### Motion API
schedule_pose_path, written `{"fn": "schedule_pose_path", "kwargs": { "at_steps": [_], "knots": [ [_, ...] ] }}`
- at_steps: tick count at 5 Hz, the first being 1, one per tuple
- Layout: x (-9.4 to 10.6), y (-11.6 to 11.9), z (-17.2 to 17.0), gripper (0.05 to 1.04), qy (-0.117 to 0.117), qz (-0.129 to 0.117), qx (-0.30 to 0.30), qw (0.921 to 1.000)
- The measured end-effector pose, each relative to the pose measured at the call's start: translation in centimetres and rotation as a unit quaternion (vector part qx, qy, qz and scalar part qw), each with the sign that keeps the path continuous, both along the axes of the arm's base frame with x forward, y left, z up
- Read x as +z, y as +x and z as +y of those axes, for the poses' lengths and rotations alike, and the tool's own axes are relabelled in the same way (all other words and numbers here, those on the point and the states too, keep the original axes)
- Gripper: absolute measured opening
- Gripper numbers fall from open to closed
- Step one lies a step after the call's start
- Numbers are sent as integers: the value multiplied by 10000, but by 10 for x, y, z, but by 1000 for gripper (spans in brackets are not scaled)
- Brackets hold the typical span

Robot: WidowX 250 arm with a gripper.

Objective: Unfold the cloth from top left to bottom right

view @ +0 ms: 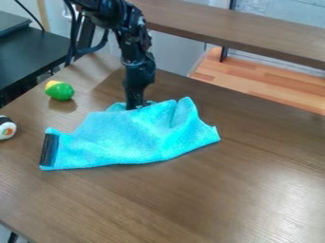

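The gripper hangs pointing down at the cloth's back edge, left of the raised peak, with its tips partly hidden by the fabric. A turquoise cloth lies rumpled across the middle left of the wooden table. Its back edge is bunched around the gripper and rises to a peak on the right. The front edge lies fairly flat, and a black strip runs along the left end.
Left of the gripper, a green and yellow toy stands on the table. A sushi-like toy sits at the left edge. Behind are a brown shelf and a dark side table.
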State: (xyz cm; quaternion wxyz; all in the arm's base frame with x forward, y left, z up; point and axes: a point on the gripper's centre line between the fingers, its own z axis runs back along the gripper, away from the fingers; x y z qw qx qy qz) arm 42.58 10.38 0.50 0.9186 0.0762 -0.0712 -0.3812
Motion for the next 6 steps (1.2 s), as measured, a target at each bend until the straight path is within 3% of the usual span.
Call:
{"fn": "schedule_pose_path", "kwargs": {
  "at_steps": [1,2,3,4,6],
  "knots": [
    [-3,-3,-1,49,-44,23,-12,10000],
    [12,-6,-10,49,-295,-26,18,9996],
    [55,-8,-17,49,-465,-401,33,9981],
    [76,-18,-24,49,-513,-513,42,9974],
    [68,-62,-79,49,-172,-336,-436,9983]
  ]
}}
